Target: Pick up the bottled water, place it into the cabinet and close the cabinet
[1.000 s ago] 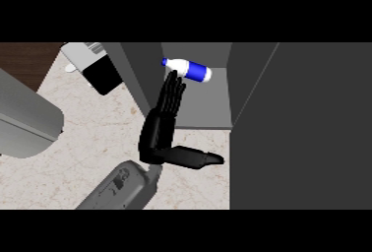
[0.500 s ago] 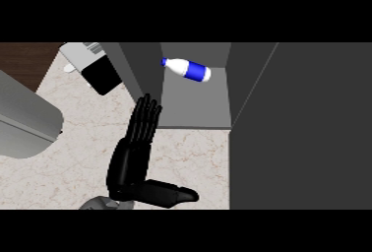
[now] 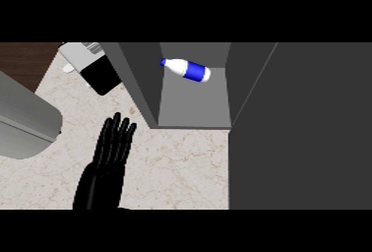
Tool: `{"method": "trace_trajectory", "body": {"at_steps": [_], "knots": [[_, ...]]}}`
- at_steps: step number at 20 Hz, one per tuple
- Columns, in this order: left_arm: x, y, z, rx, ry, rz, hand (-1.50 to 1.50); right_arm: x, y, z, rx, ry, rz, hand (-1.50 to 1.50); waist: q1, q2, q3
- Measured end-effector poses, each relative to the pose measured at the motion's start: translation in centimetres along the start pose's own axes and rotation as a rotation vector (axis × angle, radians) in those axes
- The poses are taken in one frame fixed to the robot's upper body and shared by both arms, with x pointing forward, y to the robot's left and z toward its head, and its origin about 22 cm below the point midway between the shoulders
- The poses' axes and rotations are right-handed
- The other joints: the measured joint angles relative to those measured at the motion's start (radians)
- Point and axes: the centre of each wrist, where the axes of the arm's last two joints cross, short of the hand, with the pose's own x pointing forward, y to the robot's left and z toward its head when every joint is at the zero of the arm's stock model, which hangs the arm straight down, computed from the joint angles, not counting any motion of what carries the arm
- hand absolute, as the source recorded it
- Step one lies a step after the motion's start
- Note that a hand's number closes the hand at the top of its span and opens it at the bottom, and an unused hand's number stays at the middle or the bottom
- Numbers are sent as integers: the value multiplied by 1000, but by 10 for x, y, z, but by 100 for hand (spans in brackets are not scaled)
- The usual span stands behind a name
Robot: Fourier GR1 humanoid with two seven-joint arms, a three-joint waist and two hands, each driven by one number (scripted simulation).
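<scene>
Item: left hand (image 3: 102,168), black, seen in the head view at lower left. It is laid flat over the counter, fingers (image 3: 116,134) held straight and close together, pointed up the view toward the cabinet. Nothing is held or touched by them. The wrist and forearm are cut off at the lower edge, and the thumb cannot be made out.

Item: white plastic water bottle with blue label and blue cap (image 3: 187,70). It is lain on its side on the floor of the dark grey open cabinet (image 3: 195,106), toward the back, well apart from the hand.

Item: dark grey cabinet door panel (image 3: 305,128), stood open at the right; its far edges are cut off.

Item: beige marbled counter top (image 3: 181,167), partly covered by the hand.

Item: grey rounded object (image 3: 22,123), left edge, only partly shown; its kind cannot be told.

Item: black-and-white appliance (image 3: 98,74), upper left, partly hidden behind the cabinet wall.
</scene>
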Motion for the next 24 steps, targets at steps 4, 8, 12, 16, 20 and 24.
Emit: {"method": "trace_trajectory", "body": {"at_steps": [4, 8, 12, 16, 20, 24], "knots": [[8, 10, 9, 18, -3, -3, -150, -2, 12, -17, 51, 2, -7, 150, -4, -2, -1], [13, 22, 20, 34, -13, -3, -150, 2, 22, -31, 62, 16, 41, 150, -3, -3, -2], [22, 35, 28, 48, -11, -8, -150, 11, 30, -47, 57, 39, 144, 150, 3, -3, -3], [27, 48, 36, 59, -9, -11, -150, 16, 33, -62, 88, 49, 190, 150, 13, -5, -4], [30, 56, 42, 63, -14, -8, -150, 21, 34, -74, 138, 60, 238, 150, 17, -5, -4], [34, 65, 44, 59, -17, -8, -150, 25, 40, -91, 203, 51, 285, 150, 21, -6, -6]]}}
